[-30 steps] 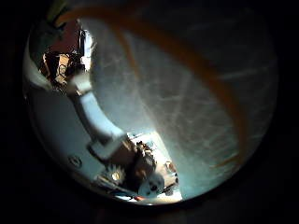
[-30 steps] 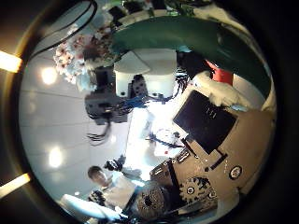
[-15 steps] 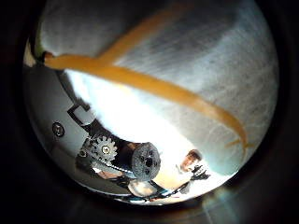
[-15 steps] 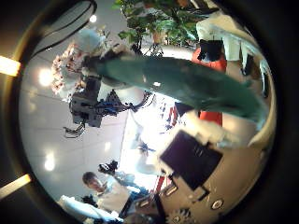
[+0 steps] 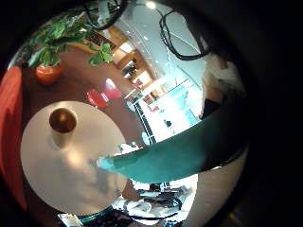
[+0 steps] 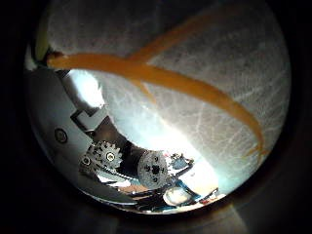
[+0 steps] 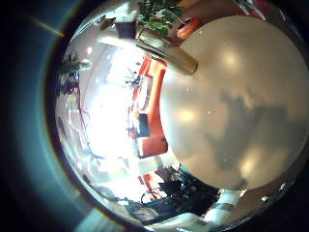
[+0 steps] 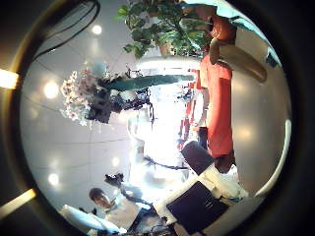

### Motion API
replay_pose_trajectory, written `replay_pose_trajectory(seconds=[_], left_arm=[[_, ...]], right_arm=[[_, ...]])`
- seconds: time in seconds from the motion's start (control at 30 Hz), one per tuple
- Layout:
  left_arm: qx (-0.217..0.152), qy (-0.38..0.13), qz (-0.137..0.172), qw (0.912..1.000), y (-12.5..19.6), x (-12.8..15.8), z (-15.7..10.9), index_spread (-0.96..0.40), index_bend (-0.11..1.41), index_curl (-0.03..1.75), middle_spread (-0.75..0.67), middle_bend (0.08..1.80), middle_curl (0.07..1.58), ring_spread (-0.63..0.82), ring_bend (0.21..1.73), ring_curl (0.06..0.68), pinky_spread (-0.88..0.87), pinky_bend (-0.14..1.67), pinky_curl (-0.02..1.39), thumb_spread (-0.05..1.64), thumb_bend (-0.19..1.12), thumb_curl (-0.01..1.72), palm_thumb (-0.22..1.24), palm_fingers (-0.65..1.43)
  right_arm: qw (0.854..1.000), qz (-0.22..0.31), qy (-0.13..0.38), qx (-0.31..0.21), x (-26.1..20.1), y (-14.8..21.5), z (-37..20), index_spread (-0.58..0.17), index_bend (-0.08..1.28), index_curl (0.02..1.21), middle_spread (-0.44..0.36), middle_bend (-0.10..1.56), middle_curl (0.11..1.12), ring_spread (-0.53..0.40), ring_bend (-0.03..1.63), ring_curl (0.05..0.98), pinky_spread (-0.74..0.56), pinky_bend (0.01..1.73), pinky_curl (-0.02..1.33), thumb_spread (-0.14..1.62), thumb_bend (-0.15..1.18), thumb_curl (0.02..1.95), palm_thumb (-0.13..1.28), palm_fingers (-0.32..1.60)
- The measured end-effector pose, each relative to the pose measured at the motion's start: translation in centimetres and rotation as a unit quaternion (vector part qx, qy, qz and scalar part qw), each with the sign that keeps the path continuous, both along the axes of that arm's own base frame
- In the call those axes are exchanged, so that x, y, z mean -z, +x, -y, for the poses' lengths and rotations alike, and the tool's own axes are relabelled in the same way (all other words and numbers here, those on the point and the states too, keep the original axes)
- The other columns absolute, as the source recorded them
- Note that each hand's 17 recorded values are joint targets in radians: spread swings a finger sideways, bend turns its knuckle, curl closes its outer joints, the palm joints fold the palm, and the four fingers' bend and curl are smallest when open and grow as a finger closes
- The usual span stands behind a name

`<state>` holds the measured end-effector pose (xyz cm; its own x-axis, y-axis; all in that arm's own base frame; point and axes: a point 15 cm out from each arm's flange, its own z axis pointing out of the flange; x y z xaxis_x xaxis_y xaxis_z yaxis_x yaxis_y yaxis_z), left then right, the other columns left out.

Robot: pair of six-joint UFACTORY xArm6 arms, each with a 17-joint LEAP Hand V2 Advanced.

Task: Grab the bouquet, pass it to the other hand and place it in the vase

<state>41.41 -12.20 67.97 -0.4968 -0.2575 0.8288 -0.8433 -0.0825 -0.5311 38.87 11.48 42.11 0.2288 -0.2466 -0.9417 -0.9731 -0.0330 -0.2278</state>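
The bouquet (image 8: pixel 77 90), pale flowers on a long green stem bundle (image 8: pixel 153 83), hangs in the air with my left hand (image 8: pixel 101 108) curled round it just below the blooms. Close to the left palm, the stem bundle (image 5: pixel 180 156) crosses the view and the wrap (image 6: pixel 175 88) fills it beside the hand's geared parts (image 6: pixel 136 171). My right hand (image 8: pixel 202 202) is apart from the bouquet, fingers back at the view's edge and holding nothing. The vase (image 5: pixel 62 120) stands upright on the round table (image 5: pixel 47 180), also seen from the right palm as vase (image 7: pixel 166 53) and vase (image 8: pixel 244 61).
The pale round table (image 7: pixel 241 116) lies under the right palm. A potted plant (image 8: pixel 162 25) stands beyond the table, near the vase. Red seats (image 8: pixel 215 108) stand on the floor beside the table.
The stem bundle lay right across the right palm; now it is well away from it. The right hand has let go and the hands have drawn apart, the left keeping the bouquet.
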Motion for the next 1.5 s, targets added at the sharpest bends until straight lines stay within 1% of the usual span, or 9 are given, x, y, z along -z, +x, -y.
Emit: replay_pose_trajectory(seconds=[0.1, 0.2, 0.47, 0.7, 0.93, 1.03, 1.5], left_arm=[[-0.022, 0.006, 0.016, 0.9996, 1.5, -0.4, -0.8, -0.69, 0.73, 1.11, -0.47, 1.25, 0.90, -0.40, 1.54, 0.557, -0.57, 1.22, 0.93, 1.06, 0.12, 0.78, 1.03, 1.07], [-0.038, 0.015, 0.021, 0.9990, 3.0, 0.3, -1.4, -0.70, 0.72, 1.13, -0.47, 1.25, 0.89, -0.39, 1.54, 0.555, -0.57, 1.21, 0.95, 1.06, 0.11, 0.80, 1.03, 1.07], [-0.062, 0.016, 0.021, 0.9977, 6.4, 1.8, -1.9, -0.72, 0.68, 1.19, -0.47, 1.24, 0.89, -0.39, 1.54, 0.551, -0.59, 1.19, 0.98, 1.07, 0.08, 0.83, 1.04, 1.08], [-0.069, 0.027, 0.018, 0.9971, 8.3, 2.9, -2.2, -0.74, 0.66, 1.23, -0.47, 1.24, 0.89, -0.39, 1.54, 0.548, -0.60, 1.17, 1.00, 1.08, 0.06, 0.85, 1.05, 1.09], [-0.073, 0.027, 0.000, 0.9969, 10.2, 4.8, -2.7, -0.75, 0.63, 1.26, -0.47, 1.23, 0.90, -0.39, 1.54, 0.546, -0.61, 1.15, 1.02, 1.08, 0.05, 0.87, 1.05, 1.09], [-0.068, 0.026, -0.008, 0.9973, 10.8, 5.6, -2.4, -0.76, 0.62, 1.27, -0.47, 1.23, 0.90, -0.39, 1.54, 0.546, -0.61, 1.15, 1.03, 1.08, 0.04, 0.87, 1.06, 1.09], [-0.071, 0.026, -0.043, 0.9962, 13.8, 9.6, -2.5, -0.77, 0.60, 1.30, -0.48, 1.22, 0.90, -0.40, 1.53, 0.544, -0.63, 1.12, 1.05, 1.10, 0.01, 0.89, 1.06, 1.09]], right_arm=[[1.000, -0.003, 0.001, 0.000, 0.2, -0.1, 0.0, -0.401, 0.16, 0.43, 0.004, 0.33, 0.40, 0.127, 0.58, 0.331, 0.32, 0.58, 0.51, 0.98, -0.03, 0.64, 0.69, -0.03], [1.000, -0.004, 0.002, 0.001, 0.3, -0.1, -0.1, -0.397, 0.15, 0.39, 0.017, 0.30, 0.39, 0.150, 0.55, 0.313, 0.35, 0.55, 0.48, 0.99, -0.03, 0.60, 0.71, -0.01], [1.000, -0.003, 0.007, 0.001, 0.2, -0.1, -0.1, -0.391, 0.15, 0.33, 0.024, 0.26, 0.36, 0.170, 0.51, 0.288, 0.37, 0.52, 0.43, 0.98, -0.02, 0.55, 0.73, 0.03], [1.000, -0.006, 0.008, 0.002, 0.4, 0.0, -0.1, -0.381, 0.16, 0.30, 0.032, 0.24, 0.36, 0.169, 0.48, 0.274, 0.38, 0.51, 0.39, 0.98, -0.02, 0.53, 0.76, 0.05], [1.000, -0.007, 0.008, 0.002, 0.6, -0.1, -0.1, -0.377, 0.16, 0.29, 0.034, 0.22, 0.35, 0.167, 0.48, 0.268, 0.38, 0.49, 0.37, 0.98, -0.02, 0.52, 0.77, 0.08], [1.000, -0.008, 0.006, 0.001, 0.7, -0.1, -0.1, -0.375, 0.16, 0.29, 0.037, 0.22, 0.35, 0.170, 0.47, 0.264, 0.38, 0.48, 0.36, 0.98, -0.02, 0.51, 0.78, 0.09], [1.000, -0.006, 0.002, -0.002, 0.8, -0.2, -0.1, -0.367, 0.16, 0.28, 0.039, 0.20, 0.35, 0.162, 0.46, 0.257, 0.38, 0.46, 0.33, 0.97, -0.02, 0.51, 0.80, 0.13]])
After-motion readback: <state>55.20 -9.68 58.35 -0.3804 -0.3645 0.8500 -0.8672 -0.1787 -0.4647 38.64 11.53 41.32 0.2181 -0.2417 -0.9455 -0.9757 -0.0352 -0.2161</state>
